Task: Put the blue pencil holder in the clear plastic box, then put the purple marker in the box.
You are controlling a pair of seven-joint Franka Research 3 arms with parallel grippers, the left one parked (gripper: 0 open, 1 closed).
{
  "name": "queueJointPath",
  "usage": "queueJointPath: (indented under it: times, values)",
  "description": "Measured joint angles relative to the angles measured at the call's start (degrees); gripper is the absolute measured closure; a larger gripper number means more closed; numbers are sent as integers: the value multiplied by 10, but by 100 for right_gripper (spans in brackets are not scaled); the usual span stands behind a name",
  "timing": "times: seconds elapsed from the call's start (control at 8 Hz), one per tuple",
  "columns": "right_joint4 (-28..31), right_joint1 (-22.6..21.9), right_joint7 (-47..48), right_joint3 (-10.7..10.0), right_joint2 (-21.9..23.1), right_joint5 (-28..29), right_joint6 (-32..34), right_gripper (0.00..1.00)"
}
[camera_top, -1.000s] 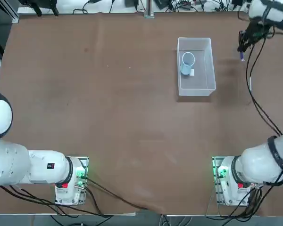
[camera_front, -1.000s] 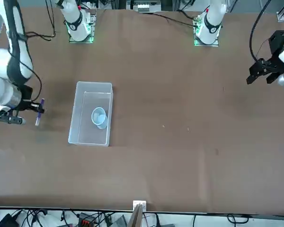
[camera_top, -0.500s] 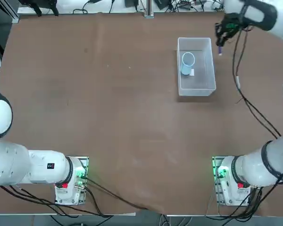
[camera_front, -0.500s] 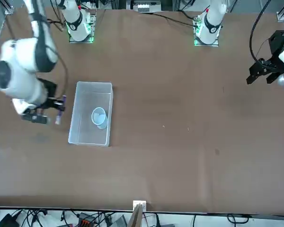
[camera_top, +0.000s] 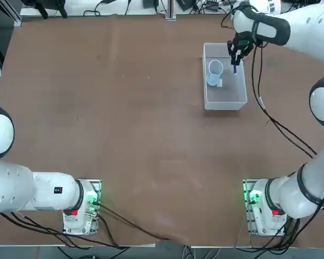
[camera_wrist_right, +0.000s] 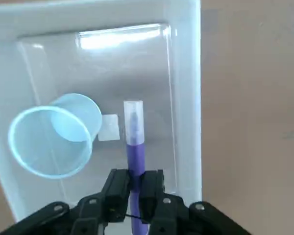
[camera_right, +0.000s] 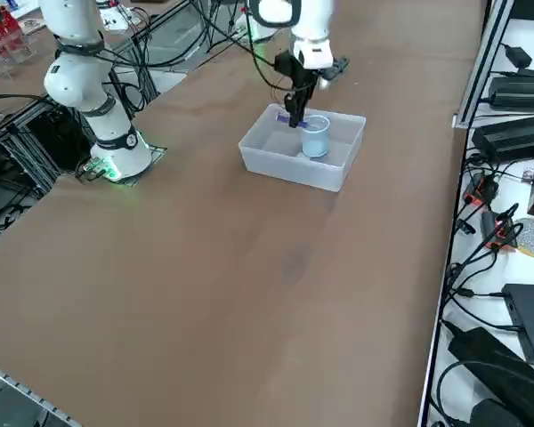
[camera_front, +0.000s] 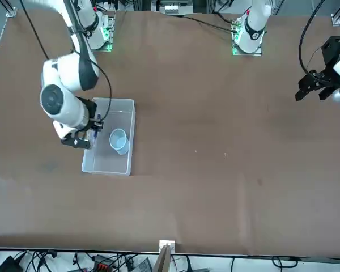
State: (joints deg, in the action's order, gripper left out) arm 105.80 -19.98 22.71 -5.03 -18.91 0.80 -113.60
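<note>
Blue pencil holder point(camera_wrist_right: 51, 134) stands upright inside the clear plastic box point(camera_wrist_right: 186, 73), on the box floor and beside the small white label point(camera_wrist_right: 109, 128), so the first part of the task reads as done. Next across in the wrist view, the purple marker point(camera_wrist_right: 134, 142) is pinched between the two fingers of the right gripper point(camera_wrist_right: 133, 188), its lighter tip pointing sideways above the floor of the box. The grip sits on the marker's purple part, leaving the capped end free; judged as a hold meant for a straight drop. Overhead, the right gripper point(camera_top: 235, 54) hangs above the box's right-hand half, inside the line of its wall, clear of the holder point(camera_top: 214, 72). Marker not yet released. Releasing here should land it beside the cup rather than in it.
</note>
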Motion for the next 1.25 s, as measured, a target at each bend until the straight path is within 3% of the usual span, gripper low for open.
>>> queueJointPath:
  times: [0.38, 0.75, 1.25]
  values:
    - [16, -14, 0, 0, -35, 0, -39, 98]
    - [55, -15, 0, -2, -48, 0, -104, 98]
    - [52, -15, -2, -5, -46, 0, -107, 96]
